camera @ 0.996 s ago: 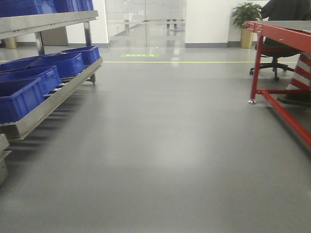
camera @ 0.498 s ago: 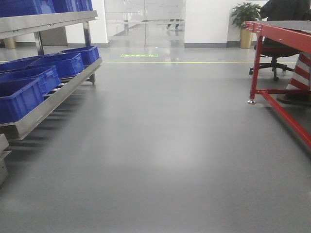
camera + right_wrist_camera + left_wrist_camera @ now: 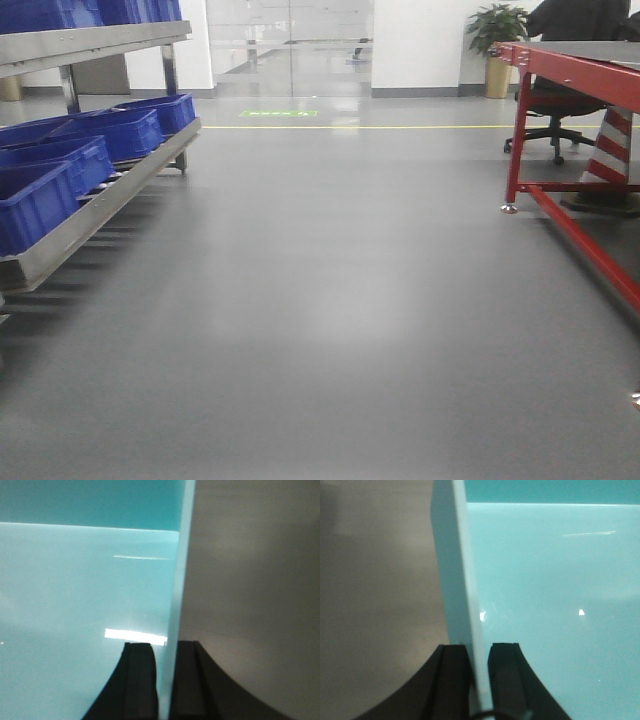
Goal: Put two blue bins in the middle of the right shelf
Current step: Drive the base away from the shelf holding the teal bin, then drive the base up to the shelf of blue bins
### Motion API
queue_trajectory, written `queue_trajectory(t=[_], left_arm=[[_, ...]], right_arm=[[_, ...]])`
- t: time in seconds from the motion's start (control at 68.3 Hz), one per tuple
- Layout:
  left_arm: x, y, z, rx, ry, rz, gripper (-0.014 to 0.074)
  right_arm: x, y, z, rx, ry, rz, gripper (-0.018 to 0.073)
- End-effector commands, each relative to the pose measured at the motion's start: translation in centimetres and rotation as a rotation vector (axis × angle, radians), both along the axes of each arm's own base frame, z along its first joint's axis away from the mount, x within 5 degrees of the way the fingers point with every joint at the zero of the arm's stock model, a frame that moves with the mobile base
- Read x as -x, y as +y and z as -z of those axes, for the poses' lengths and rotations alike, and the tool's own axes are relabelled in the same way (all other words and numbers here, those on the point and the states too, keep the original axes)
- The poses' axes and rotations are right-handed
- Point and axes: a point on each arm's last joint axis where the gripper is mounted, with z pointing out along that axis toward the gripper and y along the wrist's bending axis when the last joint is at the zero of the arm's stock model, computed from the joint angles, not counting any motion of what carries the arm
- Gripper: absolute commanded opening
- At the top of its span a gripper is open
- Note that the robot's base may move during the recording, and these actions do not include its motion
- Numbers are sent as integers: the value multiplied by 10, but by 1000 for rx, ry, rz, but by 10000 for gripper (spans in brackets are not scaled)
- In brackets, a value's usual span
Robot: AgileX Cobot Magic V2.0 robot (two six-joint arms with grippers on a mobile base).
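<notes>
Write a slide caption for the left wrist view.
Left gripper clamped on the wall of a pale blue bin, one finger inside, one outside, grey floor alongside.

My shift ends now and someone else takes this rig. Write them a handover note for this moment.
Left pincer: shut on a pale-blue bin wall.
Right pincer: shut on a pale-blue bin too; same one or a second, cannot tell.
Done: grip taken by both arms.
Front view: floor, rack with dark-blue bins at left, red table at right; right shelf not in view.
Left: find the right shelf, set both bins on its middle tier.
</notes>
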Motion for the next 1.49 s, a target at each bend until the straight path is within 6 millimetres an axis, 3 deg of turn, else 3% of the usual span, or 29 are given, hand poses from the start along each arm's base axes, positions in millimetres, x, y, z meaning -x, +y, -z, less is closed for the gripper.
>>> queue_trajectory(t=[0.0,0.908,1.479], left_arm=[[8,3,-14,35,-70,16,-111],[8,3,-14,36,-75,15,-111],[4,1,-26,96,-196,19,-111]], right_arm=[[1,-3,-8,1,-63,11,-153],[1,-3,-8,1,-63,11,-153],[1,-3,-8,1,-63,11,-153]])
